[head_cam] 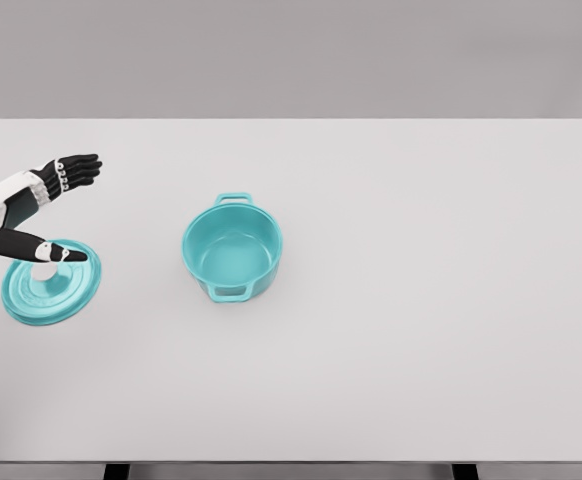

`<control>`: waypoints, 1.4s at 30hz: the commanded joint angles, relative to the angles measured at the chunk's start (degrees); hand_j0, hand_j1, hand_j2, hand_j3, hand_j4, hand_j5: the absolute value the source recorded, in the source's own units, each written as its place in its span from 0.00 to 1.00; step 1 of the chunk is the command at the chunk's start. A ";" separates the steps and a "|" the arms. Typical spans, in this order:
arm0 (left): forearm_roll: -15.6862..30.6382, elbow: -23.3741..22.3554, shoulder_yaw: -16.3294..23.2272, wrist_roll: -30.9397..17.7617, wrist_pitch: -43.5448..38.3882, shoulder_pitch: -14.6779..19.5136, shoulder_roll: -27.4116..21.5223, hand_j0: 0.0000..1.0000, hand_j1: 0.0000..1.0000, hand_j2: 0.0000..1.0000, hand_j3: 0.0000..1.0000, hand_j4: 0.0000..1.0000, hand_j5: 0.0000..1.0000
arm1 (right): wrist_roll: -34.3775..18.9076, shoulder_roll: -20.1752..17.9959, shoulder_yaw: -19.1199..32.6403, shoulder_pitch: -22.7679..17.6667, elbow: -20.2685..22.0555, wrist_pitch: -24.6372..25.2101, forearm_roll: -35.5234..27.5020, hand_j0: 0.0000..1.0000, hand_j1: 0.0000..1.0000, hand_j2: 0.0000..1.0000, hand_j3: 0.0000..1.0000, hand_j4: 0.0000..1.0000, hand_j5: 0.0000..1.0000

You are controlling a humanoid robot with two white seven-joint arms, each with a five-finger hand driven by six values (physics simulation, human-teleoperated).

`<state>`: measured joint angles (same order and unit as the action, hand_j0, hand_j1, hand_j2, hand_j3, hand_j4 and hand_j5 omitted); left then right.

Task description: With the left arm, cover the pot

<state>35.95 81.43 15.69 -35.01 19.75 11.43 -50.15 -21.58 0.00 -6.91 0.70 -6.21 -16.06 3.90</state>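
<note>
Left hand spread open over the lid knob, holding nothing; uncovered pot stands near on bare tabletop.

white table, grey wall bg

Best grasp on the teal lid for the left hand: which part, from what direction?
Take the lid by its pale centre knob, coming from above. It lies flat, knob up, so the thin rim offers little purchase. The left hand is open above it, thumb near the knob.

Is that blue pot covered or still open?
Open: the pot shows its bare inside, and the lid lies apart, left of it.
</note>
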 commanded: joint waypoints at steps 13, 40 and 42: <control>0.17 2.15 -0.75 0.01 -0.06 -2.81 -5.57 1.00 1.00 1.00 1.00 1.00 1.00 | 0.04 0.00 0.23 -0.44 -0.29 -0.03 -0.12 1.00 1.00 1.00 1.00 1.00 1.00; 5.18 -5.41 -0.05 0.01 0.90 -7.03 -5.39 1.00 1.00 1.00 1.00 1.00 1.00 | 0.04 0.00 0.23 -0.44 -0.29 -0.03 -0.12 1.00 1.00 1.00 1.00 1.00 1.00; 4.57 -6.55 -0.14 0.01 1.17 -7.12 -5.39 1.00 1.00 1.00 1.00 1.00 1.00 | 0.04 0.00 0.23 -0.44 -0.20 -0.03 -0.12 1.00 1.00 1.00 1.00 1.00 1.00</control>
<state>40.08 75.97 15.62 -35.00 20.85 4.31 -55.41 -21.51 0.00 -6.69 0.26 -6.45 -16.06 3.75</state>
